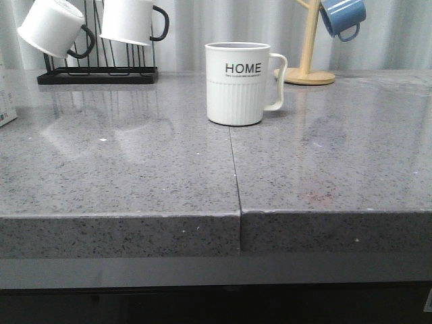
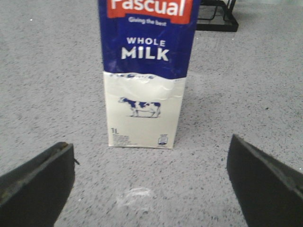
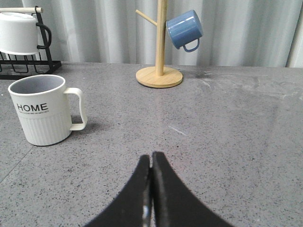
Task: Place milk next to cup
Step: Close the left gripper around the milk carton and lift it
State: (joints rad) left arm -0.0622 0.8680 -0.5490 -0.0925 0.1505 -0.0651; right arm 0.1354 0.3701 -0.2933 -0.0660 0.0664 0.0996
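Front view
cup: the cup [image 1: 235,84] stands upright near the middle of the grey bench [image 1: 135,175], on the seam; "HOME" faces the camera; handle to the right
rack: a black wire rack [image 1: 98,71] at the back left carries two white mugs [image 1: 55,27] with black handles, tilted on its pegs
stand: a wooden stand [image 1: 309,47] at the back right, behind the cup; a blue mug [image 1: 343,17] hangs from it
left edge: a sliver of a white box [image 1: 7,98] shows at the frame's edge; whether it is the milk I cannot tell
arms: neither pincer shows here

Left wrist view
milk: the milk [image 2: 147,71] stands upright on the bench, blue top reading "WHOLE MILK", cow on the white lower half; it is ahead of the fingers, not touching either
left pincer: the left pincer [image 2: 150,184] is spread wide, one dark finger [image 2: 38,184] at each side, nothing between them but bare bench
rack: a corner of the black rack shows behind the carton

Right wrist view
right pincer: the right pincer [image 3: 151,189] has its two dark fingers pressed together, holding nothing
cup: the cup [image 3: 45,109] sits well apart from the fingers; handle turned toward the stand
stand: base on the bench, blue mug hanging from a peg
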